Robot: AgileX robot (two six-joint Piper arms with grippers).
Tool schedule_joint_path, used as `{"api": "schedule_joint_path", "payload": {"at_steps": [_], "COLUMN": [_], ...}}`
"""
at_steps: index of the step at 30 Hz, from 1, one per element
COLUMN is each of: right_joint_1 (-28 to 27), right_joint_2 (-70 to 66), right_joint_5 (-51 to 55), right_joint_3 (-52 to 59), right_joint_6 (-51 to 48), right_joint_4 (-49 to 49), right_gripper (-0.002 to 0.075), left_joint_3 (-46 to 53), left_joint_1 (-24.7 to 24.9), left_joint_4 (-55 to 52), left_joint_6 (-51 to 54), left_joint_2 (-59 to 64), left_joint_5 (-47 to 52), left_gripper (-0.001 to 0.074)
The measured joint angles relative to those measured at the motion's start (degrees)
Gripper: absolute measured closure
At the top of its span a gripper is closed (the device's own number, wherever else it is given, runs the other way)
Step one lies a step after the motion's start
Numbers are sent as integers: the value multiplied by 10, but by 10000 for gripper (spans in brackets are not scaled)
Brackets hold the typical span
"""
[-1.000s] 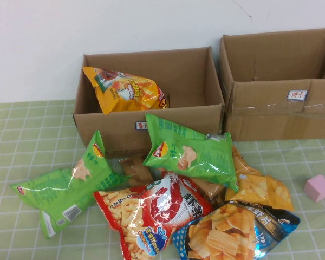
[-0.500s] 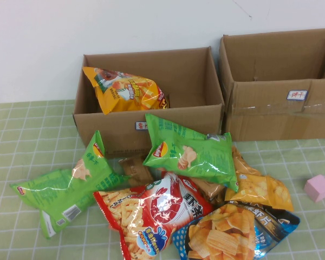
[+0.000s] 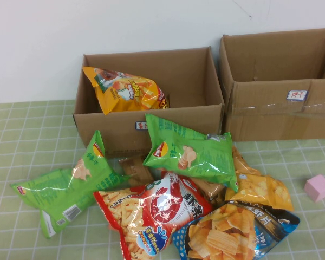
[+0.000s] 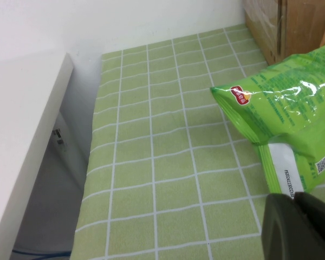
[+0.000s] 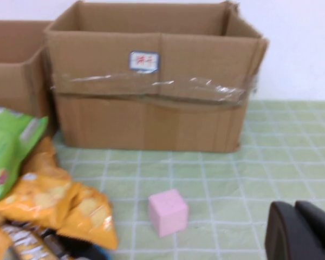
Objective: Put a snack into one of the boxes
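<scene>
While neither arm shows in the high view, each wrist camera catches only a dark edge of its own tool: the left gripper point(image 4: 298, 227) is held well above the counter point(image 4: 151, 162) just beside the end of a green chip bag point(image 4: 284, 122), and the right gripper point(image 5: 300, 230) hangs near a pink cube point(image 5: 168, 212). Whether either set of fingers is wide or narrow cannot be told.

Only the right gripper has moved in the past second; the pile and both boxes lie exactly as before.

One orange snack bag point(image 3: 124, 89) already leans inside the left cardboard box point(image 3: 146, 122), against its rear left corner. In front of that box the remaining snacks lie heaped: a second green chip bag point(image 3: 192, 151) propped against the box front, a red shrimp-stick bag point(image 3: 154, 214) below it, a blue-edged crisp bag point(image 3: 235, 230) at the near edge, a yellow bag point(image 3: 260, 189) to the right, and the first green bag spread flat at the left.

A second cardboard box point(image 3: 281, 81), taped and labelled, stands just beside the first on the right. A green checked cloth covers the counter, a plain white wall runs behind it, and a white panel borders the counter's left edge.
</scene>
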State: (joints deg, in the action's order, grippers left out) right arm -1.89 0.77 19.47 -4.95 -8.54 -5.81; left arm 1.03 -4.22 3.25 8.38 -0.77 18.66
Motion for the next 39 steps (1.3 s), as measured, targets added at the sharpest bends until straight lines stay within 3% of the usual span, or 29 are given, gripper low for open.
{"api": "schedule_joint_path", "payload": {"at_steps": [6,11,20,28,39], "right_joint_1": [1,12,16,89,92], "right_joint_2": [0,0,0,0,0], "right_joint_5": [-76,-42,8,9,9], "right_joint_3": [60,65,62,62,62], "right_joint_6": [117,182,192,192,192], "right_joint_4": [87,141,147,147,147], "right_gripper": [728,728,728,728,728], "left_joint_3": [0,0,0,0,0], "left_joint_1": [0,0,0,0,0], "left_joint_4": [0,0,0,0,0], "left_joint_6": [0,-1,-1,-1,0], "left_joint_2": [0,0,0,0,0], "left_joint_5": [0,0,0,0,0], "left_gripper": [737,737,737,737,737]}}
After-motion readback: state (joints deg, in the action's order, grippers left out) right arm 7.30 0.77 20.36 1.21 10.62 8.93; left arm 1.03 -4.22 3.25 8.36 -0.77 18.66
